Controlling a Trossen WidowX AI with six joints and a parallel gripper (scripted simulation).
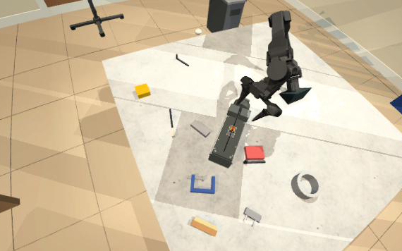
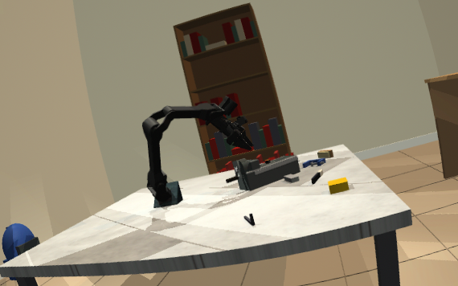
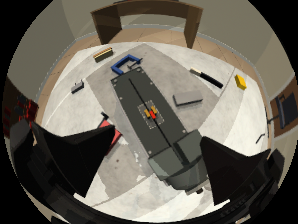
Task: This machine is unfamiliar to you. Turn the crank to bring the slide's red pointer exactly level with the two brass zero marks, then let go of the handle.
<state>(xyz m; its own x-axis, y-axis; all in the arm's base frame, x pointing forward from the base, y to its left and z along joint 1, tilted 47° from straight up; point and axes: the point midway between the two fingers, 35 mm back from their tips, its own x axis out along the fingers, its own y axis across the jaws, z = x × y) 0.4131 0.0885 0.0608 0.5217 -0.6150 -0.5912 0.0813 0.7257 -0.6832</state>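
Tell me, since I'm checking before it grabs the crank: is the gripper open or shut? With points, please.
Open: the gripper's (image 1: pixel 246 111) (image 2: pixel 251 149) (image 3: pixel 159 137) two fingers stand wide apart, with nothing held between them.

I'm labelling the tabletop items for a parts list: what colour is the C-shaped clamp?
Blue, showing best in the top view.

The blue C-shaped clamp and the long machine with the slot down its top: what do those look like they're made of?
The clamp looks like painted metal: its frame is evenly blue, while its screw is bare grey. The machine is probably painted metal too, dark grey-green and fairly matte with small pale screw-like dots, though hard plastic is possible.
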